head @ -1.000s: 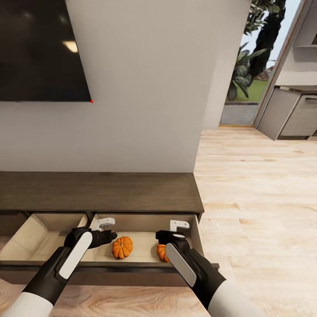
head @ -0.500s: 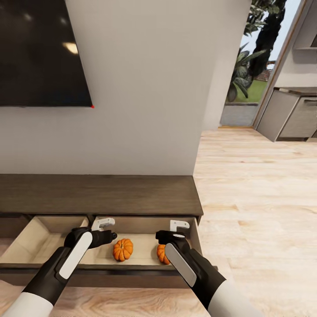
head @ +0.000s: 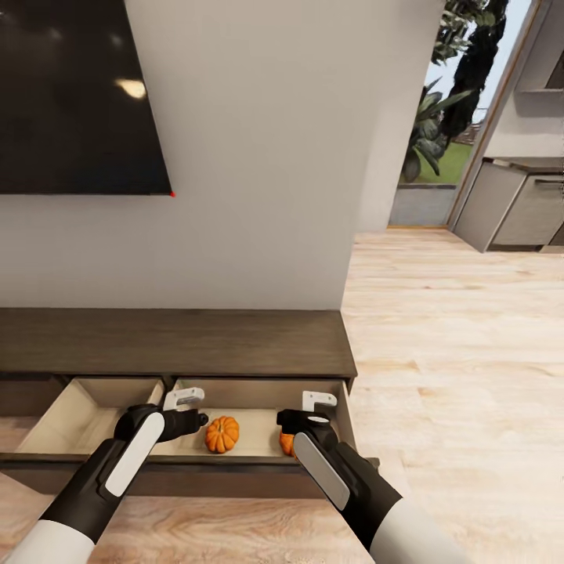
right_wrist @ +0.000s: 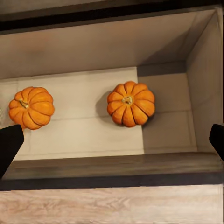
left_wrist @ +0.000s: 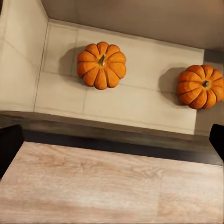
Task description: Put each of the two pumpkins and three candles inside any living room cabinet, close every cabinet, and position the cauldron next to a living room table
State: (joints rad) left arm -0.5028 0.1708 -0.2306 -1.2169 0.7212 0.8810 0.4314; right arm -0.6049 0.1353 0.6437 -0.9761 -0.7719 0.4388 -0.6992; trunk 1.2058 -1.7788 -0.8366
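**Operator:** Where did the pumpkins sit relative to the grippers?

**Technician:** Both lay on the pale floor of the open right-hand drawer (head: 345, 415) of the cabinet (head: 172, 341). The left pumpkin (head: 222, 434) was just beside the left gripper (head: 188, 407), toward the robot's right. The right pumpkin (head: 287, 443) was partly hidden behind the right gripper (head: 317, 407), close to the drawer's right wall. Each arm was therefore nearest its own pumpkin.

**Operator:** Gripper states?

**Technician:** Both wrist views showed dark fingertips at opposite picture edges, so the jaws stood wide apart with nothing between them. Neither gripper had hold of anything.

**Operator:** Which relation governs the coming move?

**Technician:** In my judgement, the drawer front. It ran crosswise before both grippers, with the pumpkins behind it, and both grippers hung above that front edge. Closing would call for a push along the drawer's travel, toward the wall.

**Operator:** Appearance of the pumpkins?

**Technician:** Small, round, ribbed, bright orange, each with a short tan stem pointing up. They rested well apart. No long axis was apparent. A second drawer (head: 78, 403) to the left also stood open.
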